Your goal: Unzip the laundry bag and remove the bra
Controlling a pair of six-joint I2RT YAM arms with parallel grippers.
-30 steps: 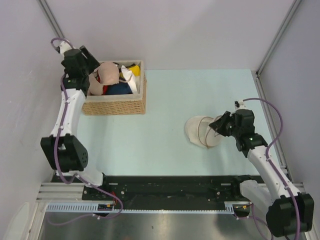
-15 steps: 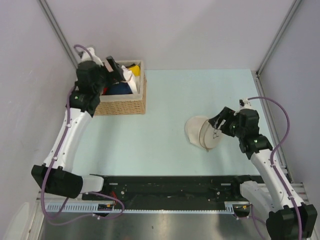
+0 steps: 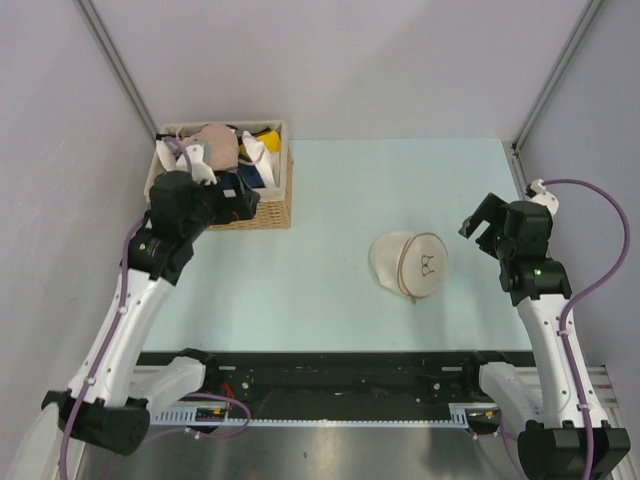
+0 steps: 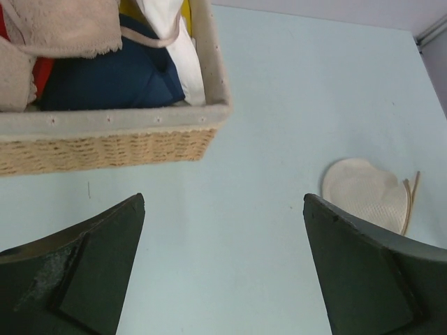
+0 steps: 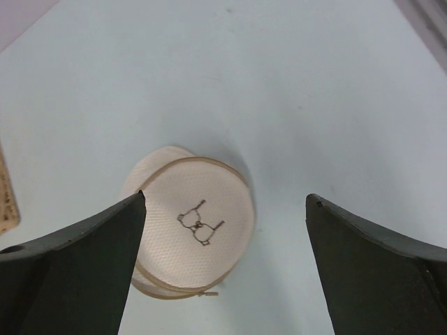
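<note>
The cream mesh laundry bag [image 3: 410,265] lies on the table right of centre, its round face with the small bra drawing turned up [image 5: 199,223]. A small zipper tab [image 5: 208,293] sticks out at its near rim. My right gripper [image 3: 478,218] hovers to the right of the bag, open and empty [image 5: 225,199]. My left gripper [image 3: 245,200] hangs open and empty over the table just in front of the wicker basket [image 4: 223,209]. A sliver of the red bra [image 4: 43,70] shows in the basket between cream and dark blue garments.
The wicker basket [image 3: 285,205] stands at the back left, filled with cream, white, yellow and dark blue garments. The laundry bag also shows at the right edge of the left wrist view [image 4: 367,190]. Grey walls and metal posts close in the table.
The right gripper let go of the bag's rim, opened and drew back to the right. The left gripper opened wider and moved from above the basket toward the table.
</note>
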